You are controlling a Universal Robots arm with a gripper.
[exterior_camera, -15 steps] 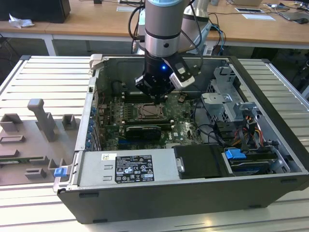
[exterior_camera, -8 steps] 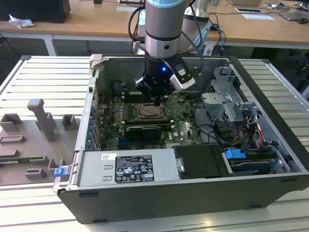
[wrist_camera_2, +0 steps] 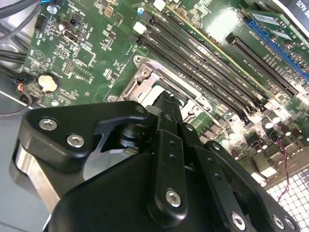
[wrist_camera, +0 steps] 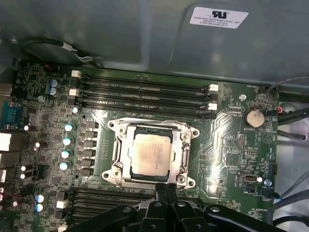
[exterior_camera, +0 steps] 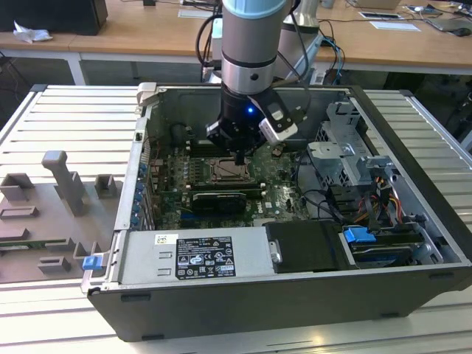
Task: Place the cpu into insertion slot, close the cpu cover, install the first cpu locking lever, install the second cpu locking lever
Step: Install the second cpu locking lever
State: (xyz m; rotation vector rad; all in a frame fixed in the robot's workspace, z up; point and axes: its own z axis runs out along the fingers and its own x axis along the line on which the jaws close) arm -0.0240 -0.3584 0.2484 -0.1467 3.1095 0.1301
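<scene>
Reaching down from above into the open computer case (exterior_camera: 221, 310), itself lying on its side on the ribbed metal worktop (exterior_camera: 59, 118), so leaving the green motherboard (wrist_camera: 231, 159) facing up and easy to get at. Hovering the gripper (wrist_camera: 166, 192) right at one edge of the insertion slot (wrist_camera: 189, 182), near the middle of the case in the exterior view, probably for working on the hardware at the socket's edge rather than for carrying anything. Holding the fingers (wrist_camera_2: 166, 116) pressed together, slim, black and ridged at the tips, with nothing visible between them. Showing the cpu (wrist_camera: 151, 153) lying flat in the slot, with a square, pale, dull and slightly mottled metal face. Framing it with the cpu cover (wrist_camera: 123, 155), a thin bright silvery plate with a square window, seemingly folded down around the chip to pin it in place. Not showing clearly whether either locking lever is latched. Running the long narrow black memory slots (wrist_camera: 145, 89) just beside the socket, apart from the fingertips.
</scene>
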